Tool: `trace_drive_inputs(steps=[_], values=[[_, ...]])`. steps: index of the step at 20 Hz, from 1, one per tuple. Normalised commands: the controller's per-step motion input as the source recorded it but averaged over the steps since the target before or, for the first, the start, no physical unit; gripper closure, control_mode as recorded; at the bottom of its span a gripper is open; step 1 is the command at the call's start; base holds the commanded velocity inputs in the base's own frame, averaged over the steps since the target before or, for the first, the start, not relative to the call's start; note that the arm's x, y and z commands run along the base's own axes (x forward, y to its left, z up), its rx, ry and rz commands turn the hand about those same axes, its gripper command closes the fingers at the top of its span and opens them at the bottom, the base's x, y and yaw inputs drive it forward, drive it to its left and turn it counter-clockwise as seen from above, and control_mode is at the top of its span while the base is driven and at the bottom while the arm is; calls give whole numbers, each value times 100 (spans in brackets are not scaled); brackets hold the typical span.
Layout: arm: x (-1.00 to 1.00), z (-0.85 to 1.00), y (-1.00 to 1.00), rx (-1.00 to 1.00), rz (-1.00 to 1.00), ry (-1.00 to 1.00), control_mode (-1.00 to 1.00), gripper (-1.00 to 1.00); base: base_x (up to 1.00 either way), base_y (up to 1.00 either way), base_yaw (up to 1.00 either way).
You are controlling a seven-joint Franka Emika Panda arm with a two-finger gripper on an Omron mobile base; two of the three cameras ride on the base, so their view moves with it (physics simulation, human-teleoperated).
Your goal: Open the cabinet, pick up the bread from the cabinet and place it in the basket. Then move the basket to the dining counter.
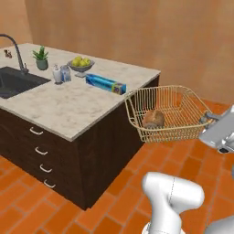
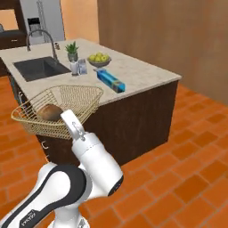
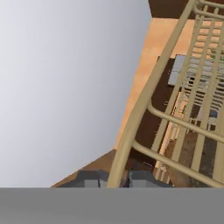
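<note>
The golden wire basket (image 1: 160, 98) hangs in the air just off the corner of the dining counter (image 1: 68, 105), above the tiled floor. A brown round bread (image 1: 153, 119) lies in its bottom. My gripper (image 1: 208, 119) is shut on the basket's right rim. From the right base view the basket (image 2: 75, 95) hovers in front of the dining counter (image 2: 142, 73), with the bread (image 2: 49, 112) inside and my gripper (image 2: 67, 116) clamped on the near rim. In the hand view the basket rim (image 3: 144, 96) runs up from between the tips of my gripper (image 3: 117, 179). The cabinet is in view.
On the counter stand a grey bowl of fruit (image 1: 81, 64), a blue box (image 1: 106, 83), two small bottles (image 1: 61, 73) and a potted plant (image 1: 41, 57), beside the black sink (image 1: 16, 80). Orange tiled floor (image 1: 114, 201) surrounds the island. A fridge (image 2: 42, 18) stands behind.
</note>
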Motion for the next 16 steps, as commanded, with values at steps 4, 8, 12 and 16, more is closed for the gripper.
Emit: trace_drive_inputs(steps=[4, 8, 12, 16], values=[[0, 0, 0, 0, 0, 0, 100, 100, 100, -31, 47], [0, 0, 0, 0, 0, 0, 100, 100, 100, -13, 46], [0, 0, 0, 0, 0, 0, 100, 100, 100, -1, 50], [0, 0, 0, 0, 0, 0, 100, 100, 68, -45, 54]])
